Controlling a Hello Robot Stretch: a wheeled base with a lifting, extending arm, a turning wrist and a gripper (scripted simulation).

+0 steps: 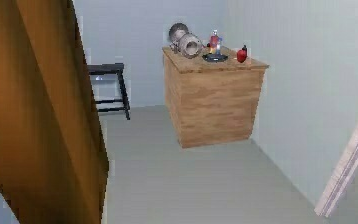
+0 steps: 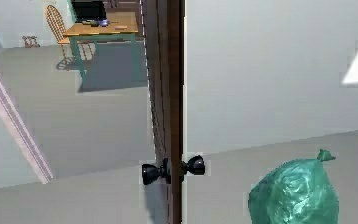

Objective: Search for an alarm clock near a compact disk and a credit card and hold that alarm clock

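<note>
Atop cabinet (image 1: 213, 105), round grey thing (image 1: 190, 44)

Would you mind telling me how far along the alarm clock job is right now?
Done: a wooden cabinet with small things on top is ahead. In hand: the search; the round grey things may be clocks, but they are too small to tell. Left: approach, check them and what lies beside them, then take hold.

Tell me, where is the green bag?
In the arm side view's bottom right corner, the green bag sits just right of the dark door knobs.
</note>
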